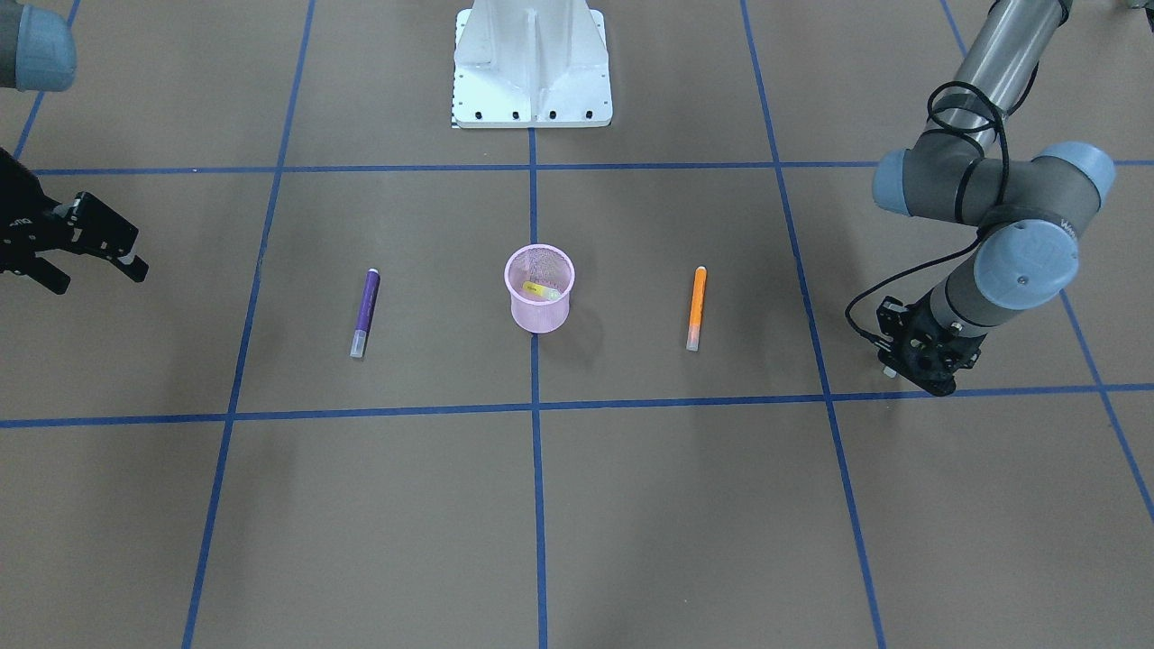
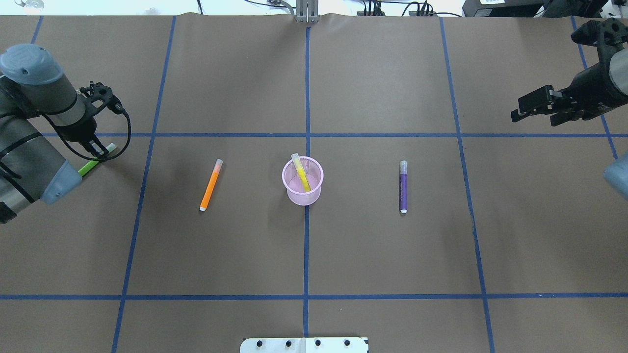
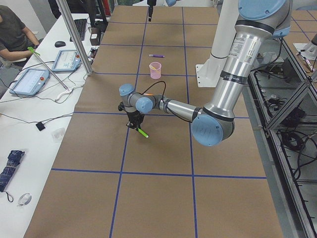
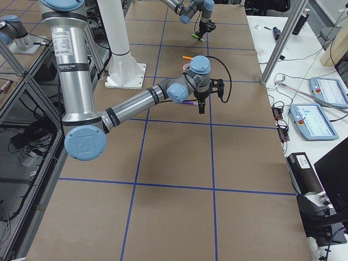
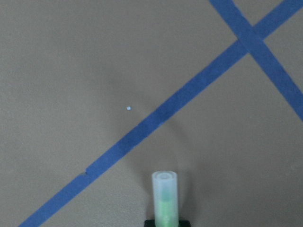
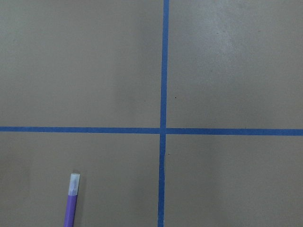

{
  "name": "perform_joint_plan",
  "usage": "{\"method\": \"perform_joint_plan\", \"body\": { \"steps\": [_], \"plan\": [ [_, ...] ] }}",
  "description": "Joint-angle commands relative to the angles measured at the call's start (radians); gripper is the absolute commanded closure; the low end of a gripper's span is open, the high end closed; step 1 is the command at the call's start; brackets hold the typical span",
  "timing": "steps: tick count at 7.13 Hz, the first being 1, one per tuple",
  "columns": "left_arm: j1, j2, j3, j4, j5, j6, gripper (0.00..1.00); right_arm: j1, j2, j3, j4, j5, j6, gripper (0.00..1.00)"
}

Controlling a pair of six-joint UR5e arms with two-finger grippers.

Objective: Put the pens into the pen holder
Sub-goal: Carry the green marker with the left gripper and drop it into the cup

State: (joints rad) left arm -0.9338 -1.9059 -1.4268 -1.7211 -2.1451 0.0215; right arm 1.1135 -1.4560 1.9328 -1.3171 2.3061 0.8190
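Pink mesh cup (image 2: 310,196); yellow pen (image 2: 301,174) inside

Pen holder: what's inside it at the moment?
Inside the pen holder one yellow pen leans, its pale cap poking above the rim. No other pen shows in it. Part of its floor is hidden behind the near wall.
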Motion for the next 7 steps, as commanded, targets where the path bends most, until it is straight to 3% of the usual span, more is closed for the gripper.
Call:
{"method": "perform_joint_plan", "body": {
  "steps": [1, 3, 4, 5, 6, 7],
  "plan": [
    [-0.002, -0.002, -0.013, 0.003, -0.012, -0.002, 1.0, 0.014, 0.002, -0.002, -0.002, 0.006, 0.0, 0.01],
    [-0.046, -0.034, -0.138, 0.034, -0.035, -0.058, 1.0, 0.09, 0.012, -0.046, -0.001, 0.079, -0.012, 0.01],
    [-0.034, -0.039, -0.268, 0.029, 0.064, -0.218, 1.0, 0.101, 0.016, -0.058, -0.002, 0.094, -0.026, 0.0],
    [-0.002, -0.05, -0.4, 0.028, 0.092, -0.317, 1.0, 0.101, 0.029, -0.067, -0.004, 0.092, -0.024, 0.0],
    [0.027, -0.065, -0.49, 0.029, 0.138, -0.352, 1.0, 0.101, 0.029, -0.077, -0.001, 0.088, -0.026, 0.0],
    [0.096, -0.126, -0.506, 0.032, 0.196, -0.415, 1.0, 0.1, 0.031, -0.09, 0.001, 0.082, -0.024, 0.0]
  ]
}}
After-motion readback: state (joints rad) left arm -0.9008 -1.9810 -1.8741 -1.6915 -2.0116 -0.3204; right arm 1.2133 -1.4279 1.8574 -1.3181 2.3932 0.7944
